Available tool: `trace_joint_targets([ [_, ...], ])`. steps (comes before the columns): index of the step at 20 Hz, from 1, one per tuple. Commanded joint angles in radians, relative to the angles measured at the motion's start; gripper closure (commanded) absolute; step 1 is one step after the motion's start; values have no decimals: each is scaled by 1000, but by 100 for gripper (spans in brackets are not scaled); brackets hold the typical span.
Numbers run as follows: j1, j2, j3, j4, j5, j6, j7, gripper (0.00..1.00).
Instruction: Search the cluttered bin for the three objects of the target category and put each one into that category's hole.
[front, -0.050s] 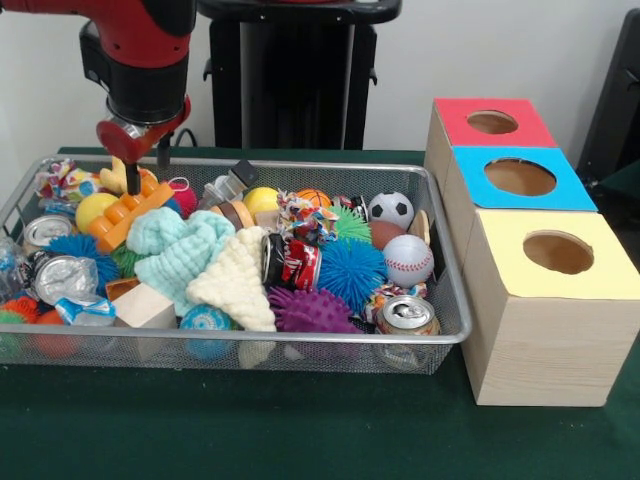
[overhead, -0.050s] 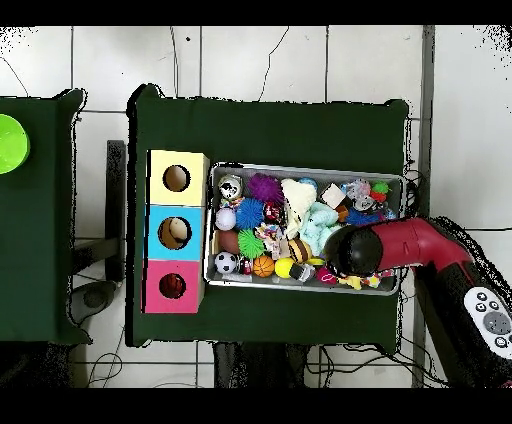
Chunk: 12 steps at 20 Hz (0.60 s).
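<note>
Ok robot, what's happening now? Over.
Gripper open, low over wire mesh bin, above orange plastic toy. Nothing held. Three wooden hole boxes waiting. Toys piled everywhere.

The red and black arm (front, -0.050s: 140, 50) points straight down, its gripper (front, -0.050s: 147, 168) low, the two dark fingers (front, -0.050s: 132, 178) hanging fully parted.
</note>
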Motion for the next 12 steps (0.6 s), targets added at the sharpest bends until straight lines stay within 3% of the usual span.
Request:
trace_joint_targets([
  [1, 2, 40, -36, 8, -100, -41, -129, 0],
  [12, 30, 22, -59, 0, -144, -16, -115, 0],
])
